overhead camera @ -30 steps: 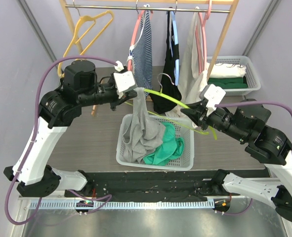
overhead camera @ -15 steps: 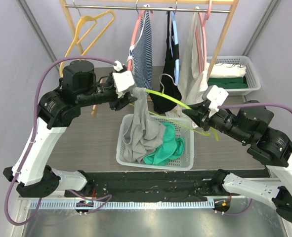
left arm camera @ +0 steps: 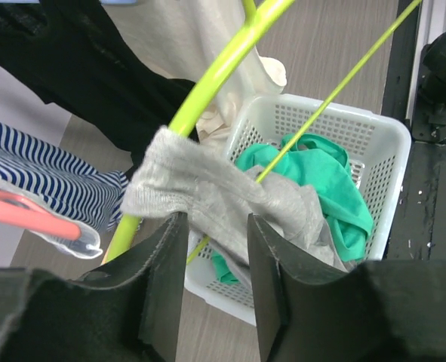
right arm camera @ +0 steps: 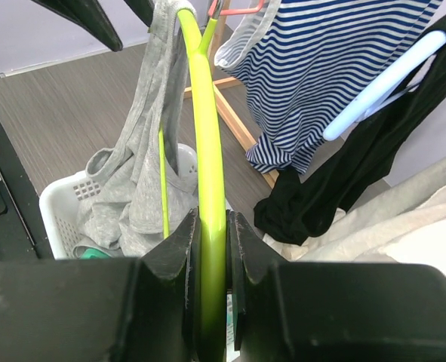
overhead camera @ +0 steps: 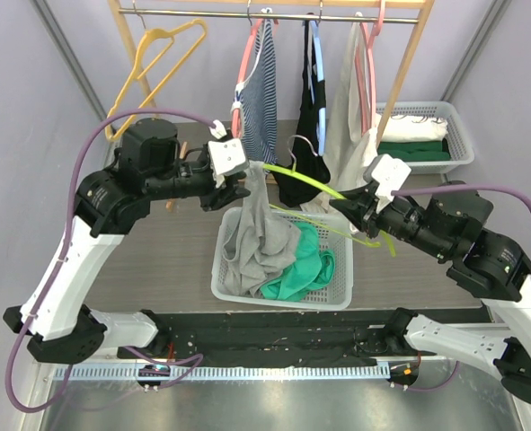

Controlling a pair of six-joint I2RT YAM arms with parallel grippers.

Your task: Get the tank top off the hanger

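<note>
Tank top (overhead camera: 256, 224) draped vertically off slanted hanger (overhead camera: 296, 175), right gripper (overhead camera: 337, 205) clamping hanger, left gripper (overhead camera: 236, 189) parted

A grey tank top (overhead camera: 247, 229) is draped on a lime-green hanger (overhead camera: 296, 175). Sea-green cloth (overhead camera: 305, 269) is seen in a white mesh basket (overhead camera: 247, 296). On the rail are hung a navy-and-white striped top (overhead camera: 263, 112), a black top (overhead camera: 303, 162), a cream garment (overhead camera: 346, 135) and a yellow hanger (overhead camera: 153, 49).

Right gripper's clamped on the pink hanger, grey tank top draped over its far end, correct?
Not quite: the hanger in the right gripper is lime green, not pink, as the right wrist view shows. The grey tank top does drape over its far end.
</note>
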